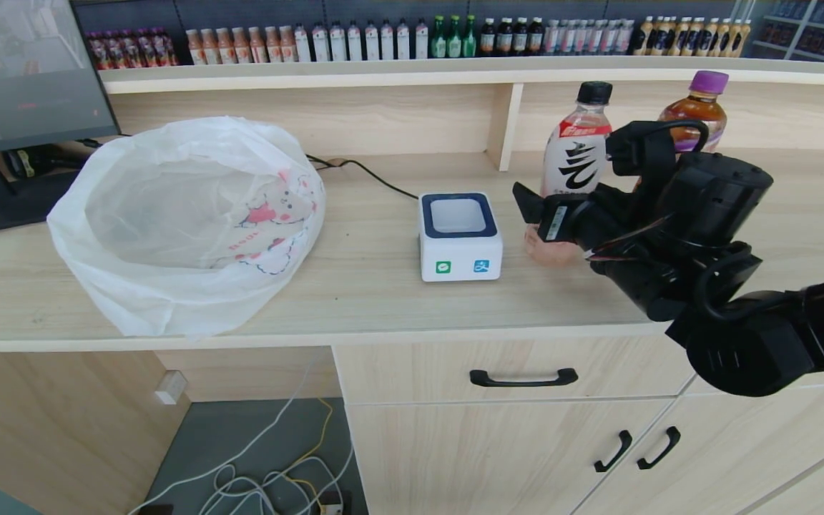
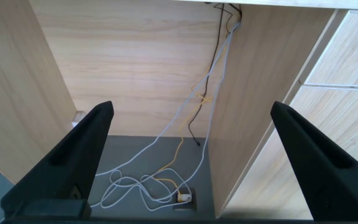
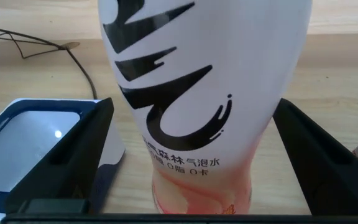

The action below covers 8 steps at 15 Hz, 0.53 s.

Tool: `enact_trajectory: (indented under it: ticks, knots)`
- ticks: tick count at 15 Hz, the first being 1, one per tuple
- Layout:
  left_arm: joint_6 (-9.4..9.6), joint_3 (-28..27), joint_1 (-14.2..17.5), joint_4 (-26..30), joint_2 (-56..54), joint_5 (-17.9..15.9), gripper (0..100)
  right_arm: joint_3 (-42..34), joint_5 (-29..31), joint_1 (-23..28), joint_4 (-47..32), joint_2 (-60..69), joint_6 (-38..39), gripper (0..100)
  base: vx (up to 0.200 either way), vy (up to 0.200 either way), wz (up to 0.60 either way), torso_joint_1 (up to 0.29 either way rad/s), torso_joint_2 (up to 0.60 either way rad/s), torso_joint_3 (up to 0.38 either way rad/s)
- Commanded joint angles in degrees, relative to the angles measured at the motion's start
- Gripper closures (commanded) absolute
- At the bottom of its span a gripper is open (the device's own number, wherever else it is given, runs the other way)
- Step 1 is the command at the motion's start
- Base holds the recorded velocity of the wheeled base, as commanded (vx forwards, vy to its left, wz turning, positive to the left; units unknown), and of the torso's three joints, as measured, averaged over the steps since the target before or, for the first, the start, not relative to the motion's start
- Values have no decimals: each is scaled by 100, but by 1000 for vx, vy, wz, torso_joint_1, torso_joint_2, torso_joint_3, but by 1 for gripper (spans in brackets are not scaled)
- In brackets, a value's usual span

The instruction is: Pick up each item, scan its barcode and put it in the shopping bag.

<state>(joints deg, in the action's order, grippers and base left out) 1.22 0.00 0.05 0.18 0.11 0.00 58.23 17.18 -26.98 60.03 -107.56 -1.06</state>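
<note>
The right pincer stands wide astride the white bottle, apparently not touching; an off-centre squeeze could tip it onto the scanner.

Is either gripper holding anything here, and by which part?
Nothing held: the right gripper straddles the white bottle low down, fingers open; left gripper empty.

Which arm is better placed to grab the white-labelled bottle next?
Right: the right tool, open, straddles the bottle, a finger either side. The left tool hangs under the counter, facing floor cables.
</note>
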Motion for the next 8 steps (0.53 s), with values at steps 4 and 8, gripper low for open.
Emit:
enact_trajectory:
  ticks: [4,8]
  knots:
    - [1,0,-5,-1,-2,0,0,294,-4,35,0,-231,45,0,0,0,0,0,0,0]
    - [1,0,4,-1,-2,0,0,390,-13,35,0,-310,45,0,0,0,0,0,0,0]
